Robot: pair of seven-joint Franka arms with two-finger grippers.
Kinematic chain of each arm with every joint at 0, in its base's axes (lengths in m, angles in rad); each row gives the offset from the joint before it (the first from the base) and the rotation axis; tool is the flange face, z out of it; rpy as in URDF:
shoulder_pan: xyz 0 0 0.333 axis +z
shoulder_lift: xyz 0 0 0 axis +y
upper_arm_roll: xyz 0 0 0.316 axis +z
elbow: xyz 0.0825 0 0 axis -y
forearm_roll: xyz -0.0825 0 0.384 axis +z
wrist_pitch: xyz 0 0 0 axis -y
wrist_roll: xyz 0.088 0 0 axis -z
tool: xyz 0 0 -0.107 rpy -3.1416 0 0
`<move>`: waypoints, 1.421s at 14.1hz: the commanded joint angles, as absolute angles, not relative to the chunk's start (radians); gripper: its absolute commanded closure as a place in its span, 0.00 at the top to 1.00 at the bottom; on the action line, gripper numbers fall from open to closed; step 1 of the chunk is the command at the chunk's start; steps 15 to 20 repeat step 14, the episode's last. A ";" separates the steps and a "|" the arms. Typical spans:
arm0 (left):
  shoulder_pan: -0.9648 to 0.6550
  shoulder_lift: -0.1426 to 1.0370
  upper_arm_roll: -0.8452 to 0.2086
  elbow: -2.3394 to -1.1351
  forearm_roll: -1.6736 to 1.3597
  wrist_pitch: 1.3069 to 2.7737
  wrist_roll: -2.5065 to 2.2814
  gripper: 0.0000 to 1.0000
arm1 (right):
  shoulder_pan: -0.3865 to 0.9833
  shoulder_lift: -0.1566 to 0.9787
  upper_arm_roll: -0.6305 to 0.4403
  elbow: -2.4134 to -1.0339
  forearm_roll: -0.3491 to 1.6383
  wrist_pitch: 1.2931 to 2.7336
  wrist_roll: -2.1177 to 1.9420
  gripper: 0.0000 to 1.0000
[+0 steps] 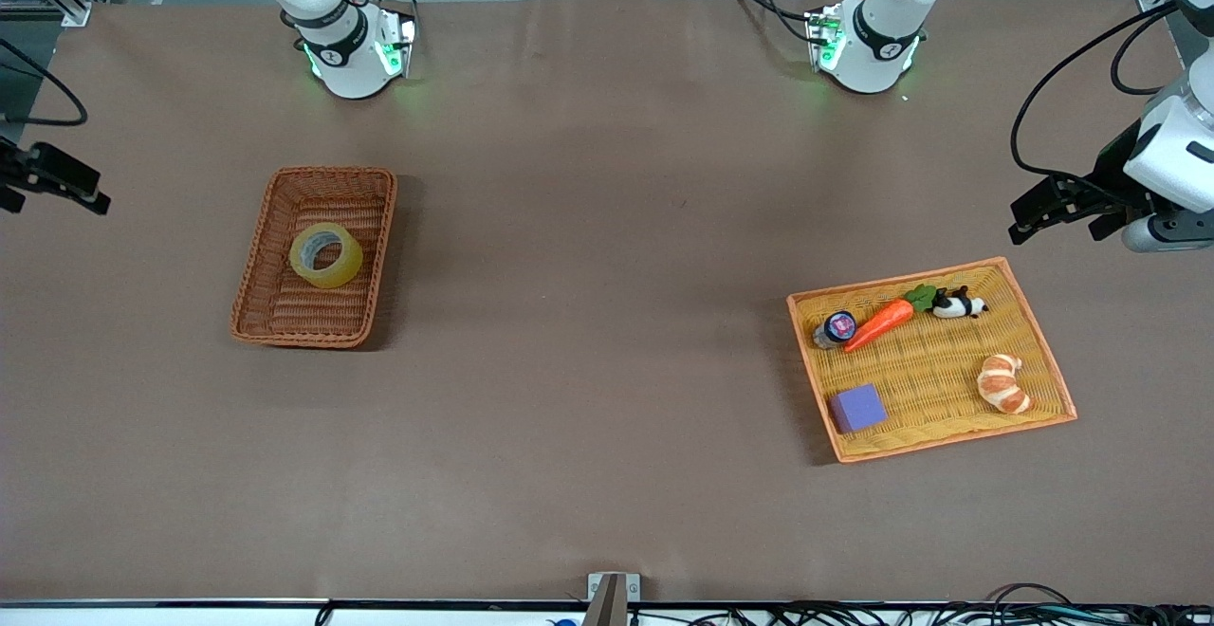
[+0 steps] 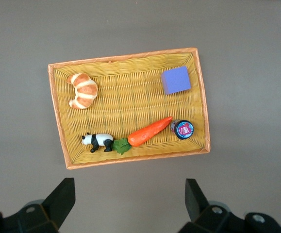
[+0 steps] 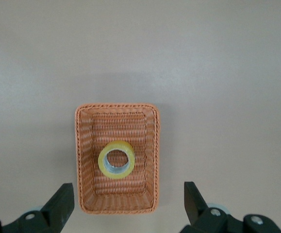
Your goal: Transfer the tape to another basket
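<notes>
The tape (image 1: 332, 272), a yellowish roll with a grey core, lies flat in the deep reddish-brown basket (image 1: 327, 172) toward the right arm's end of the table. In the right wrist view the tape (image 3: 103, 162) sits mid-basket (image 3: 116, 105). My right gripper (image 1: 90, 192) hangs open and empty, high over the right arm's end of the table; its own view (image 3: 127, 189) looks down on the basket. My left gripper (image 1: 1057, 223) is open and empty, raised over the left arm's end of the table, and shows in its own view (image 2: 129, 183).
A flat orange-yellow tray (image 1: 948, 443) lies toward the left arm's end, also in the left wrist view (image 2: 130, 161). It holds a carrot (image 1: 877, 321), a panda (image 1: 958, 304), a croissant (image 1: 1002, 383), a purple block (image 1: 858, 407) and a small jar (image 1: 836, 328). Brown tabletop lies between the two containers.
</notes>
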State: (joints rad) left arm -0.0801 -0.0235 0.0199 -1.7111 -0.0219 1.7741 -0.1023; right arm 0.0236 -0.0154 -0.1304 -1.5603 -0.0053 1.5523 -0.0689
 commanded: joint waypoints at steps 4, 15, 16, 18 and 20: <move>-0.072 -0.017 0.015 -1.684 -0.012 1.729 -0.106 1.00 | 0.031 -0.021 -0.141 -1.559 0.005 1.509 -0.097 1.00; -0.078 -0.015 0.015 -1.683 -0.012 1.727 -0.095 1.00 | 0.032 -0.021 -0.137 -1.557 0.003 1.522 -0.118 1.00; -0.078 -0.015 0.015 -1.683 -0.012 1.727 -0.095 1.00 | 0.032 -0.021 -0.137 -1.557 0.003 1.522 -0.118 1.00; -0.078 -0.015 0.015 -1.683 -0.012 1.727 -0.095 1.00 | 0.032 -0.021 -0.137 -1.557 0.003 1.522 -0.118 1.00; -0.078 -0.015 0.015 -1.683 -0.012 1.727 -0.095 1.00 | 0.032 -0.021 -0.137 -1.557 0.003 1.522 -0.118 1.00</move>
